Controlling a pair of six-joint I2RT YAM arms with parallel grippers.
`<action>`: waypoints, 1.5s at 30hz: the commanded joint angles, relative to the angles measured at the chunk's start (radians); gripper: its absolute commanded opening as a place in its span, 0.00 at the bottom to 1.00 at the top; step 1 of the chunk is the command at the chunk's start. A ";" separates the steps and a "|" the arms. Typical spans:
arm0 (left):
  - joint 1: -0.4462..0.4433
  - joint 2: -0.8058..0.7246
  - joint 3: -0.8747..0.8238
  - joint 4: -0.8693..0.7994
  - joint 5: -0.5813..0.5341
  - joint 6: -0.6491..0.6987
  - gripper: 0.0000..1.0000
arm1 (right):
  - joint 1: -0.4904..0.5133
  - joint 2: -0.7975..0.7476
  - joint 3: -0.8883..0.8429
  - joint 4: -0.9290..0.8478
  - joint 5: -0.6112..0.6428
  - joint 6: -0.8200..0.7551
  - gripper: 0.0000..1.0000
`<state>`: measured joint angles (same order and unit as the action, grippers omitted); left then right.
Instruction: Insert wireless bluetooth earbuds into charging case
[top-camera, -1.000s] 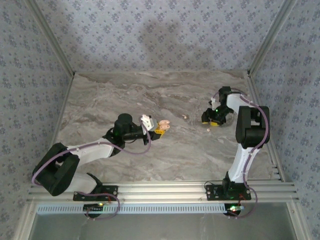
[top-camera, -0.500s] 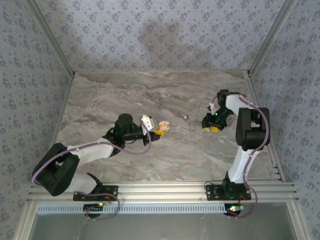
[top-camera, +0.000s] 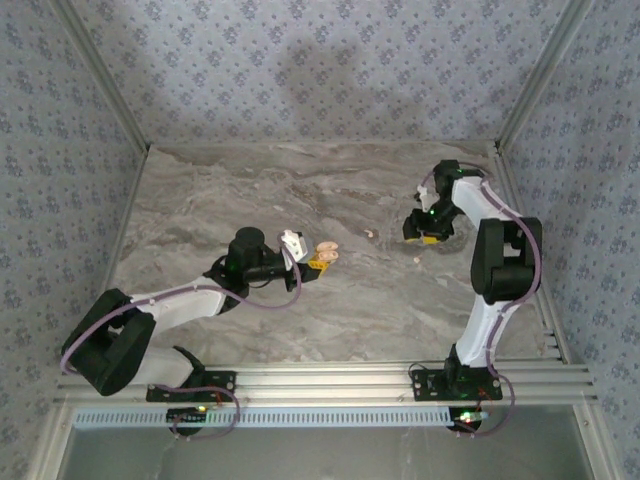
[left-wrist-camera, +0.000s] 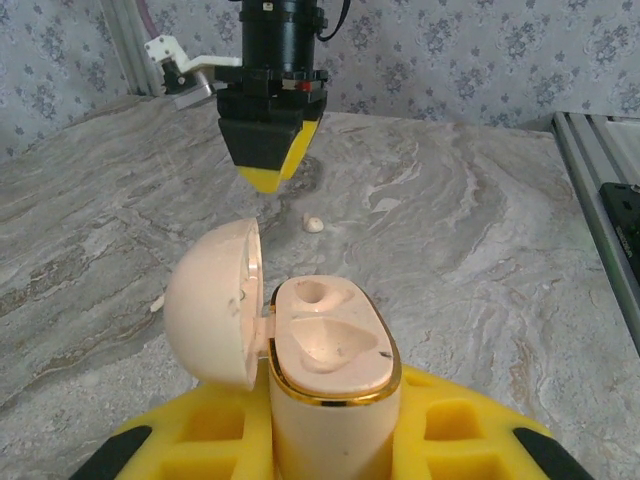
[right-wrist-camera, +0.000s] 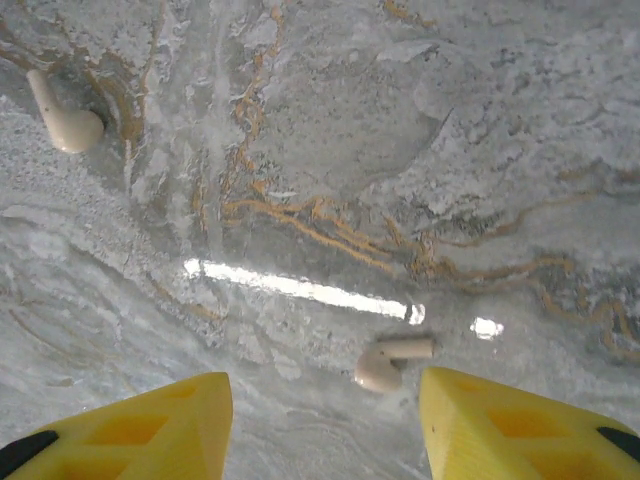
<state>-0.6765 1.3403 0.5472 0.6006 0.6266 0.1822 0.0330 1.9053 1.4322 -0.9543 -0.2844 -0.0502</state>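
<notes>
Left hand (top-camera: 312, 260): centre-left of the top view, clamped tight on the case (left-wrist-camera: 332, 352), whose base sits between the yellow fingers (left-wrist-camera: 455, 440)
Case: upright in the left hand, lower centre of the left wrist view; pinkish-tan with a gold rim around the base; two hollow sockets face up
Lid (left-wrist-camera: 214, 305): swung open, standing at the left of the base
Right hand (top-camera: 425, 236): right of centre in the top view, pointing down at the tabletop (top-camera: 250, 190); fingers spread apart, gripping nothing
First earbud (right-wrist-camera: 392, 362): lying on the tabletop, lower centre of the right wrist view, in the gap between the yellow fingertips (right-wrist-camera: 500, 420) and nearer the right-side one, touching neither; in the top view it lies just below the right hand
Second earbud (right-wrist-camera: 65, 120): lying on the tabletop, upper left of the right wrist view, well apart from the first earbud; in the top view it lies between the two hands, nearer the right hand
Tabletop: grey marbled surface
</notes>
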 joint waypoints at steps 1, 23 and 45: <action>-0.007 -0.023 0.031 -0.010 -0.008 0.015 0.17 | 0.013 0.060 0.027 -0.015 -0.021 -0.026 0.54; -0.007 -0.036 0.022 -0.022 -0.016 0.016 0.17 | 0.017 0.061 -0.089 -0.035 0.015 -0.041 0.54; -0.007 -0.088 0.002 -0.051 -0.022 0.029 0.17 | 0.044 -0.098 -0.151 -0.053 0.085 0.009 0.61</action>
<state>-0.6765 1.2819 0.5472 0.5514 0.6079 0.1936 0.0811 1.8408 1.2484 -0.9825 -0.2199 -0.0498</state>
